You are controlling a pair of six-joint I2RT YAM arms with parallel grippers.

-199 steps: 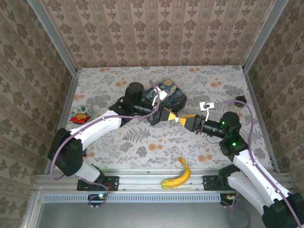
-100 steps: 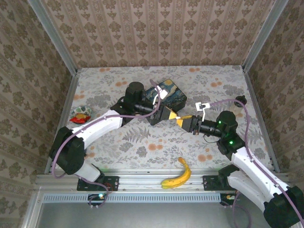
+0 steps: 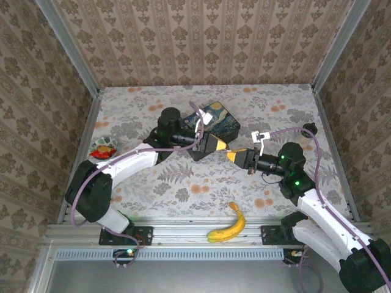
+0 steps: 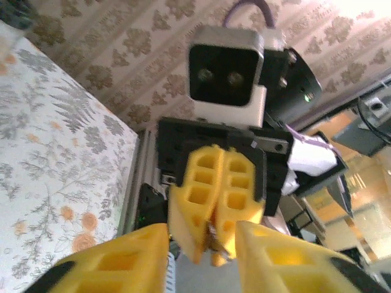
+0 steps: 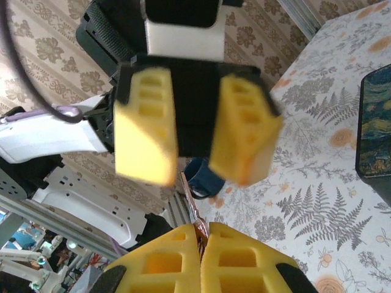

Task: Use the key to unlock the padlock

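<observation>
- The right fingers (image 5: pixel 238 259) are pressing together, pinching a thin metal piece (image 5: pixel 190 204); it is too small to tell whether it is the key or part of the padlock.
- The left fingers (image 5: pixel 143 125) are standing spread, facing them tip to tip, with the piece pointing into their gap.
- Both are meeting above the counter (image 3: pixel 183 183), just beside the starry tin (image 3: pixel 221 119); a banana (image 3: pixel 227 226) is lying well apart.

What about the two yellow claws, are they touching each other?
Apart. The right wrist view shows background between the left gripper's open fingers and the right gripper, shut on the key.
</observation>
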